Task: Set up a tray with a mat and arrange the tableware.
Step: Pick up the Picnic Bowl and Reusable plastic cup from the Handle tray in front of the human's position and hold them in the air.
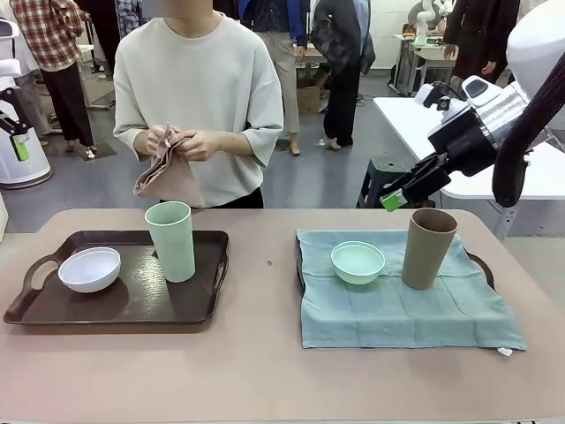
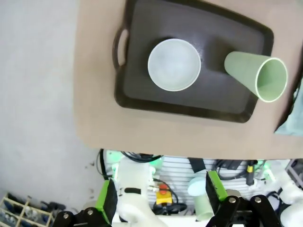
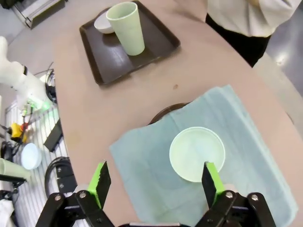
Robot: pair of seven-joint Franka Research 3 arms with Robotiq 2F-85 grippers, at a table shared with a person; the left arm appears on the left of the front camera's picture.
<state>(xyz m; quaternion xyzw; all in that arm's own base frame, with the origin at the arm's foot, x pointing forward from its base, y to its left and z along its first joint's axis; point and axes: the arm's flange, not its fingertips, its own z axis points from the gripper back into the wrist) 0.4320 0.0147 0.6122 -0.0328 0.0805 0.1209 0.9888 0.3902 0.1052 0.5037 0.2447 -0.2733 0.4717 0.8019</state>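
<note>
Currently both jaws are standing spread, empty: left gripper (image 2: 158, 196) off the near side of the bare tray (image 2: 137, 90), right gripper (image 3: 154, 177) over the mint bowl (image 3: 197, 153) on the mat (image 3: 142, 161). You are clear of the taupe cup (image 1: 428, 247) beside it.

- White bowl (image 1: 89, 268): small, round, upright, at the left end of the bare dark brown tray (image 1: 132, 305).
- Pale green cup (image 1: 170, 240): tall, no handle, upright on the same tray, just right of the white bowl.
- Teal mat (image 1: 397, 314): spread over the second tray (image 3: 165, 113), corners overhanging.
- Mint green bowl (image 1: 357, 261): upright on the teal mat.
- Taupe cup (image 1: 428, 248): upright on the mat, right of the mint bowl.
</note>
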